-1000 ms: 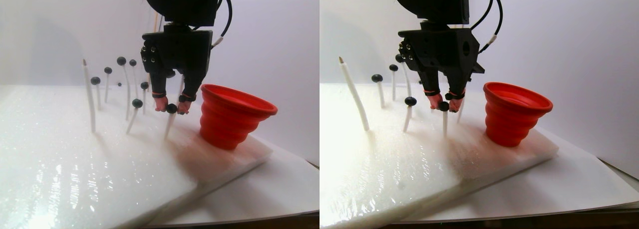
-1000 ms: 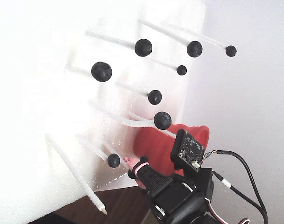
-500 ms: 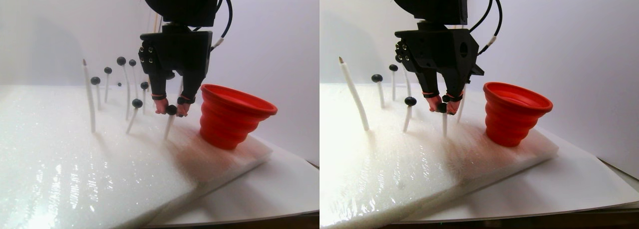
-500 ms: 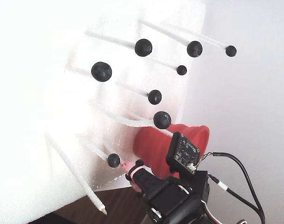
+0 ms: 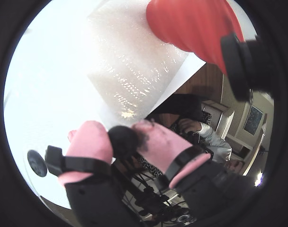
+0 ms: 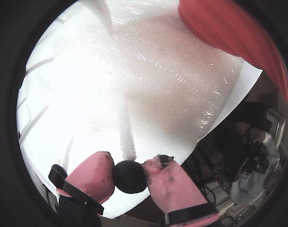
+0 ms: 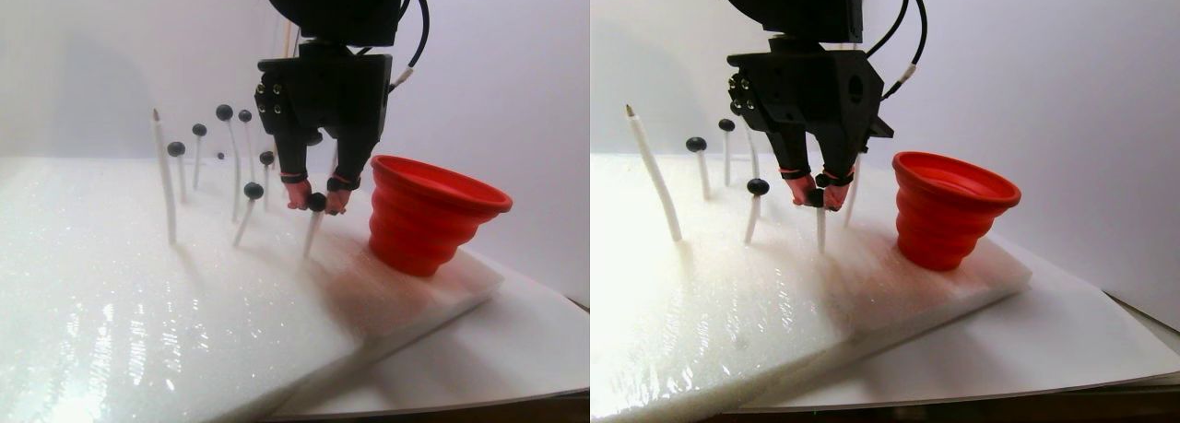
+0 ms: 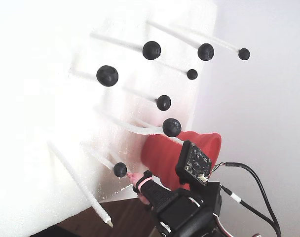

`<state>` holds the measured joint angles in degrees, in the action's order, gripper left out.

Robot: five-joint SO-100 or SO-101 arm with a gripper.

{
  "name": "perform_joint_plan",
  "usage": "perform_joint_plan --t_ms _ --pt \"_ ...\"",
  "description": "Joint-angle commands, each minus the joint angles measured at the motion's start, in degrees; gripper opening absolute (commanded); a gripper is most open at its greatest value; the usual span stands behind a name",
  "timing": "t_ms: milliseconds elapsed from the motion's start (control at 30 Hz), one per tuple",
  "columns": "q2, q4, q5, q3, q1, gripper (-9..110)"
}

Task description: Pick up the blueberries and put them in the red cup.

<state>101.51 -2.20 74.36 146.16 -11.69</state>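
My gripper has black fingers with pink tips, and they pinch one blueberry from both sides. That blueberry sits at the top of a thin white stick. In the fixed view it shows just left of a pink fingertip. The red cup stands upright on the foam to the right of the gripper, apart from it. Both wrist views show the cup at the top right. Several more blueberries top other sticks to the left and behind.
Everything stands on a white foam slab laid over white paper. A tall bare stick rises at the left. The sticks crowd close behind and left of the gripper. The arm's body and cables fill the lower right of the fixed view.
The pink tips have drawn in onto the blueberry, and the gripper has shifted slightly left. The cup and the other blueberries have not moved.
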Motion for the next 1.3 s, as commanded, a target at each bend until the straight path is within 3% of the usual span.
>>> perform_joint_plan --t_ms 0,1267 --pt "5.98 1.05 -0.7 -0.09 0.0 11" --pt "20.83 16.52 4.75 -6.42 -9.49 11"
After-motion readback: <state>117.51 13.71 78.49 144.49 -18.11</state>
